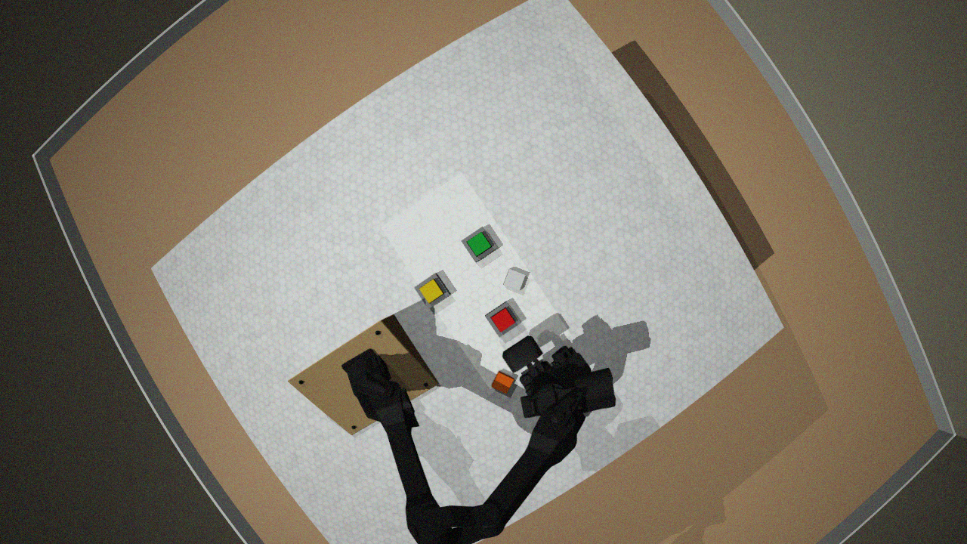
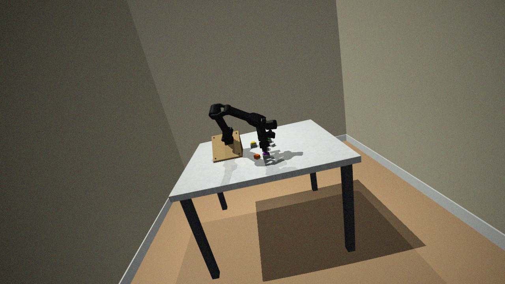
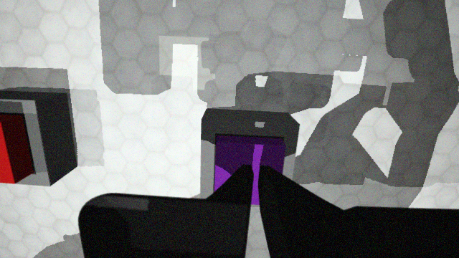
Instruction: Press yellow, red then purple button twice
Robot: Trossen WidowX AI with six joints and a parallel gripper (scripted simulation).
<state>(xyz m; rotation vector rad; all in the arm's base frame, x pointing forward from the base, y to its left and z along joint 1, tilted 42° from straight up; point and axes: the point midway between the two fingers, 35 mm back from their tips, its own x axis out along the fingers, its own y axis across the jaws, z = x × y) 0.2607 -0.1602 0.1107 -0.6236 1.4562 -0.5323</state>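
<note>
purple square button (image 2: 266, 153) (image 3: 233, 152): faces up; roughly square, long axis unclear
black metal-look gripper (image 2: 265, 151) (image 3: 254, 174): fingers nearly together, empty
surface: white hexagon-patterned table (image 1: 324, 189) (image 2: 300, 141); grey walls (image 2: 247, 53)

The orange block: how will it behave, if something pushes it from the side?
The orange block looks stiff, with flat faces and straight edges. It would probably slide rather than roll; being low and squat, it seems unlikely to tip.

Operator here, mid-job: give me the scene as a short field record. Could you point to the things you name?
gripper (image 2: 265, 152) (image 3: 254, 174): shut, fingertips at purple button
purple button (image 2: 266, 153) (image 3: 223, 177): under fingertips; contact unclear
red button (image 1: 502, 319) (image 3: 6, 158): beside purple button, raised
yellow button (image 1: 430, 291) (image 2: 253, 142): nearest mounting board (image 1: 324, 385) (image 2: 225, 155)
green button (image 1: 478, 243): not in sequence
orange block (image 1: 502, 381) (image 2: 256, 156): on table
white block (image 1: 515, 279) (image 2: 272, 145): between green and red buttons
</note>
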